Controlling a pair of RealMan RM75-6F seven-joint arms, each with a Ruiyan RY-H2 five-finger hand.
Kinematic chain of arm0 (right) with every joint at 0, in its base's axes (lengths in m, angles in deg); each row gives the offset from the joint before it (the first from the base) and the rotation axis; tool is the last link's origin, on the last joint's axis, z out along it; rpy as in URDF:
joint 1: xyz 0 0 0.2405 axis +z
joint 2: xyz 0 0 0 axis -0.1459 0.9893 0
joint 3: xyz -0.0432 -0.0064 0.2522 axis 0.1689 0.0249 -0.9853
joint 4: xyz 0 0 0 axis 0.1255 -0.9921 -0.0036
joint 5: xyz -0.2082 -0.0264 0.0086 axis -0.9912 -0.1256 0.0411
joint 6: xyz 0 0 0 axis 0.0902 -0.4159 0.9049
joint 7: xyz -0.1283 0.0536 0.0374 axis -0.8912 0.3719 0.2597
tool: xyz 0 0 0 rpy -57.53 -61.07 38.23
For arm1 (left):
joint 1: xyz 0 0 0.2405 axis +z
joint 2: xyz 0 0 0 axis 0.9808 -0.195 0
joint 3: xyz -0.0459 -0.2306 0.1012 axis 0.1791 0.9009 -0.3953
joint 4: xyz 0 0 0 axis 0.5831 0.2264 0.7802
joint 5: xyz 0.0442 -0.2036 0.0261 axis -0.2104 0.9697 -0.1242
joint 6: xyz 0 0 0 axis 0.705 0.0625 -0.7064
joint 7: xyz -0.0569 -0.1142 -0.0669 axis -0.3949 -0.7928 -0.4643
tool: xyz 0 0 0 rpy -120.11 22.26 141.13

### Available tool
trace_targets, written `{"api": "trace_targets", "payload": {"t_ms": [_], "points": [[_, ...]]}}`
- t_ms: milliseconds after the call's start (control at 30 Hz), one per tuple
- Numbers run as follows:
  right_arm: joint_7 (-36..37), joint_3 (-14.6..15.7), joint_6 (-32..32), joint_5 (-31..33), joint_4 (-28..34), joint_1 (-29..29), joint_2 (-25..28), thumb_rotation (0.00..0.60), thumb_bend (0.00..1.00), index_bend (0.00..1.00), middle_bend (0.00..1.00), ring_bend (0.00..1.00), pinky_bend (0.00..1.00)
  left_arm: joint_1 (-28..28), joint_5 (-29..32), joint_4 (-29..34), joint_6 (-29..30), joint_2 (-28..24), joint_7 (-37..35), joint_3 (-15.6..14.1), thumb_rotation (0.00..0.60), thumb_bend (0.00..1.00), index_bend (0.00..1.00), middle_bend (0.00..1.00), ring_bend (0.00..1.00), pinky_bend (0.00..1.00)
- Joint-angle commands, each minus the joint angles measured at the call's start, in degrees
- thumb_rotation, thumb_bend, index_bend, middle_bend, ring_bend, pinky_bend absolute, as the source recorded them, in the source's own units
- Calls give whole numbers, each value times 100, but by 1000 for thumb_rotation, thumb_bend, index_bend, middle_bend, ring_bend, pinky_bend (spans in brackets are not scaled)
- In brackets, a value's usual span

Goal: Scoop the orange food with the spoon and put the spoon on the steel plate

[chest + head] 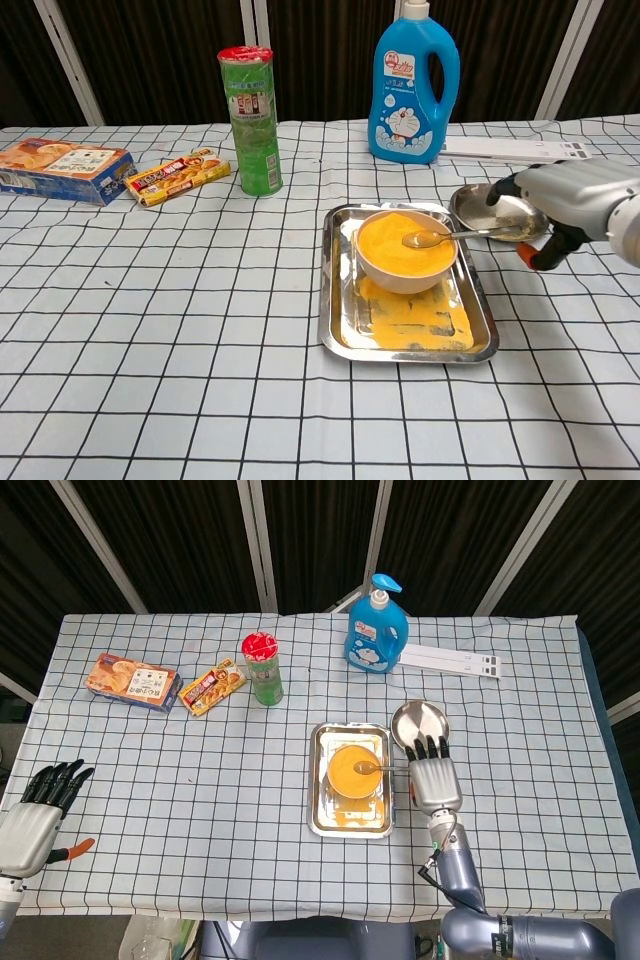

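A white bowl of orange food [355,772] [404,250] stands in a steel tray [322,815] [337,330] smeared with orange. The spoon [370,768] [430,238] lies with its scoop on the food and its handle across the bowl's rim, toward the round steel plate [420,720] [490,210]. My right hand [434,778] [580,198] is just right of the tray, with the fingers above the handle's end and the thumb below and apart from it. My left hand [35,810] hangs above the table's near left edge, fingers spread, holding nothing.
A blue soap bottle [376,625] [413,85] stands behind the plate and a green canister [264,668] [250,120] behind the tray's left. Two snack boxes [132,680] [175,175] lie at the far left. White strips [450,660] lie at the back right.
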Motion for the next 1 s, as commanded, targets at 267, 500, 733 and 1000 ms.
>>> {"api": "trace_targets", "payload": {"t_ms": [267,500,733,1000], "points": [[514,244,-201,-630,337,-224,339,600,541,180,124,0,0,-3,25,1,-11,0,4,6,600,0,0,0,0,0],[1807,595,-381,-1461,666,-896,1199,600,541,180,124,0,0,-6,18,-11,1,24,47,13,600,0,0,0,0,0],[3086,970,-551,-2173,648,-1589,1885,600,540,167,116,0,0,-1,66,-29,14,97,206,45,600,0,0,0,0,0],[3823,1467,-924,-3200,228,-2143,2159,600,537,33,17,0,0,9,66,-30,49,125,255,59,600,0,0,0,0,0]]}}
